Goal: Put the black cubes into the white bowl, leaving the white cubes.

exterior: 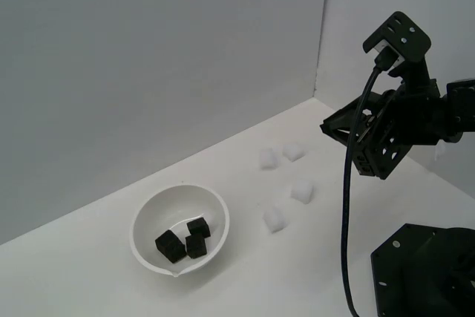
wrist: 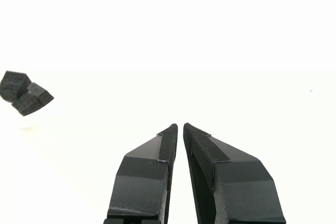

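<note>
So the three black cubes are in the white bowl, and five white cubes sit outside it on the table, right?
Nearly. The exterior view shows four white cubes outside the white bowl, not five. The three black cubes are indeed in the bowl.

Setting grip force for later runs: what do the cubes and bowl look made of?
Black cubes: matte, likely foam or rubber, no shine. White cubes: soft rounded edges, perhaps foam. White bowl: smooth and glossy, ceramic or hard plastic; can't tell which.
</note>
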`<state>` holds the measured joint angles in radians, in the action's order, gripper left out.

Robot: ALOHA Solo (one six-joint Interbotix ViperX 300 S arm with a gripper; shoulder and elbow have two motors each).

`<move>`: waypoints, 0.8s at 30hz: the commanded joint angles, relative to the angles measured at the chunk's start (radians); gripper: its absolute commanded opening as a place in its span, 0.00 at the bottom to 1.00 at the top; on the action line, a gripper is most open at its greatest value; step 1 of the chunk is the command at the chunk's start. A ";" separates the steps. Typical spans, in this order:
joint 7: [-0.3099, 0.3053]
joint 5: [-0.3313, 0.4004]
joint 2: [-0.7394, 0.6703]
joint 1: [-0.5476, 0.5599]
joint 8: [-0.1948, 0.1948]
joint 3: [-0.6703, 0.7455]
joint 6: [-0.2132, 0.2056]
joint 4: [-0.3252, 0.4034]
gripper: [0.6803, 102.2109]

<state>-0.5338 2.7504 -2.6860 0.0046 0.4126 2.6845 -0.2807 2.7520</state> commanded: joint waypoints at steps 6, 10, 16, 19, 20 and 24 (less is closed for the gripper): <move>-0.006 0.008 -0.106 -0.012 0.005 0.109 -0.015 0.002 0.02; -0.011 0.012 -0.160 -0.018 0.005 0.160 -0.015 0.008 0.02; -0.014 0.023 -0.253 -0.037 0.002 0.256 -0.012 0.018 0.02; -0.014 0.028 -0.305 -0.072 0.002 0.310 -0.012 0.025 0.02; -0.012 0.031 -0.324 -0.081 0.002 0.328 -0.011 0.028 0.02; -0.012 0.040 -0.410 -0.087 0.002 0.416 -0.011 0.037 0.02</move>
<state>-0.5446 2.7888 -3.0664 -0.0706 0.4034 3.0649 -0.2792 2.7872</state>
